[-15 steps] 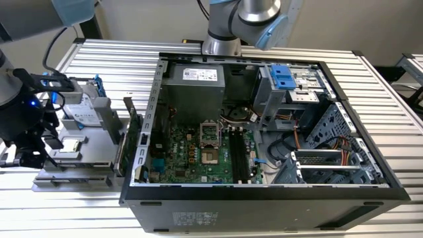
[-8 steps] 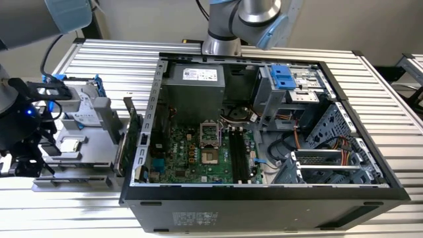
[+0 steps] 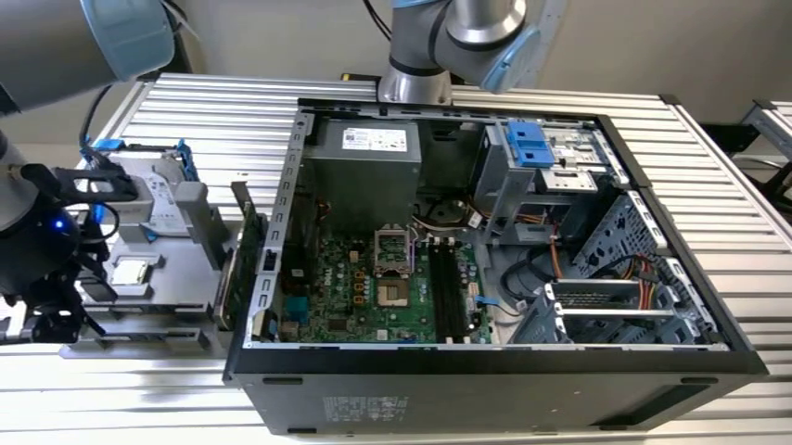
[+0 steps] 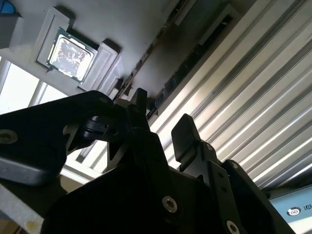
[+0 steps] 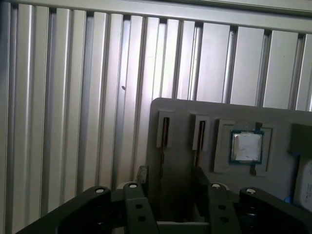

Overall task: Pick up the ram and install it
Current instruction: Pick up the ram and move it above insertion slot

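Arm: dark wrist section (image 3: 31,222) at the exterior view's left edge, low over the ribbed metal table (image 3: 223,102)
Gripper: gripper (image 5: 169,175) seen from behind in both wrist views (image 4: 163,114), facing the grey fixture (image 5: 185,146)
Fingers: two black fingers (image 5: 141,174), apart, with bare grey fixture surface showing in the gap; nothing held between them
Ram: ram (image 3: 245,243) stands on its long edge in the narrow slots along the grey fixture's front edge; not in the gripper and not in the case
Gripper to ram: apart, no contact; the gripper is only a short way from the sticks in the exterior view
Fixture detail: two narrow slots side by side in the first wrist view, each with a thin dark line in it, a ram stick seen edge-on
Processor: square chip (image 5: 247,146) lies flat in a recess of the fixture, beside the slots; also in the second wrist view (image 4: 68,52) and the exterior view (image 3: 130,271)
Case: side panel off, lying open-side up on the table, to the exterior view's right of the fixture
Motherboard: green board (image 3: 359,287) flat on the case floor
Memory slots: long black slots (image 3: 448,287) near the board's edge, parallel, no stick seated in them
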Motion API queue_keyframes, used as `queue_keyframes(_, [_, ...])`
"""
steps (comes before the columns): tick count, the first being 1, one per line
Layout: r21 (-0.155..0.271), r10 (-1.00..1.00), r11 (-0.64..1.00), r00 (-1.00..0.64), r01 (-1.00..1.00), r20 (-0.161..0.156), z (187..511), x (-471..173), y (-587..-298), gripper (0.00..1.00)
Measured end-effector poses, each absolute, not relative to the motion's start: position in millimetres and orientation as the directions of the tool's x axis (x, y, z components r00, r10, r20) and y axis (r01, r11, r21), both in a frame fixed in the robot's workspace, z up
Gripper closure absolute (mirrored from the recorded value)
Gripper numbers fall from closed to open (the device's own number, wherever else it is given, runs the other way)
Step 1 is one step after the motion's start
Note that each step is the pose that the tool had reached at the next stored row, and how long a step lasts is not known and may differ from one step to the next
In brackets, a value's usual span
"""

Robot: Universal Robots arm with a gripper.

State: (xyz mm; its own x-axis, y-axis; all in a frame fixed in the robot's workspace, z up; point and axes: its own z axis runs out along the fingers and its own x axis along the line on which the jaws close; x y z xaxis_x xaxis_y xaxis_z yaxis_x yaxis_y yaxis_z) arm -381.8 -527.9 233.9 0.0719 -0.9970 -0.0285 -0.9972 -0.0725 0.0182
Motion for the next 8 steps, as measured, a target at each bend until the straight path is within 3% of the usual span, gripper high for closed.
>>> queue_keyframes(8, [0.020,-0.997,-0.072,0.071,-0.997,-0.028,223.9,-380.6,-532.7,0.00])
